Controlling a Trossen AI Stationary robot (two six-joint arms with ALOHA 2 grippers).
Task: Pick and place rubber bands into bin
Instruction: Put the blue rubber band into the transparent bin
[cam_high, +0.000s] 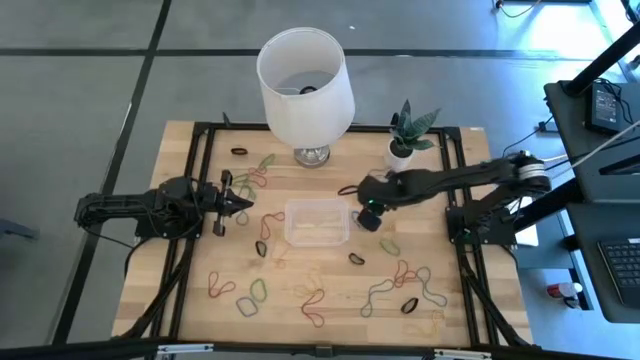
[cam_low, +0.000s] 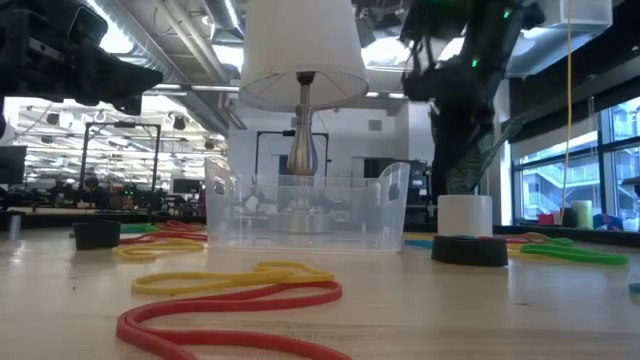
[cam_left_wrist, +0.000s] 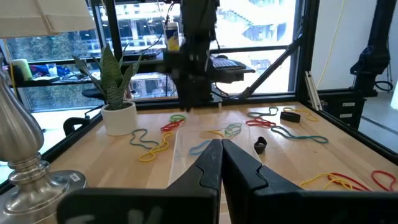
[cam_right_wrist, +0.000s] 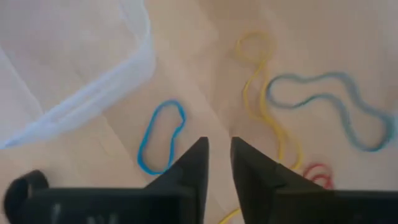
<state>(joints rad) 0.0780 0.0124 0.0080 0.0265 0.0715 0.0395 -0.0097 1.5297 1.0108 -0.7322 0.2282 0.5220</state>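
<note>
The clear bin (cam_high: 318, 222) stands on the wooden table (cam_high: 200, 300) near its middle, and in the low view the bin (cam_low: 305, 210) shows in front of the lamp. Rubber bands (cam_high: 310, 300) of several colours lie scattered round it. My right gripper (cam_high: 368, 216) hangs just right of the bin, pointing steeply down, its fingers a little open with nothing between them. Below my right gripper (cam_right_wrist: 217, 155) lie a blue band (cam_right_wrist: 160, 137) and a yellow band (cam_right_wrist: 261, 93) beside the bin's corner (cam_right_wrist: 93, 81). My left gripper (cam_high: 245, 203) waits shut, left of the bin.
A lamp with a white shade (cam_high: 305, 75) stands at the far edge and a small potted plant (cam_high: 405, 140) to its right. A black frame (cam_high: 200, 130) runs round the table. A red band (cam_low: 230, 310) and a yellow one (cam_low: 230, 278) lie near the front edge.
</note>
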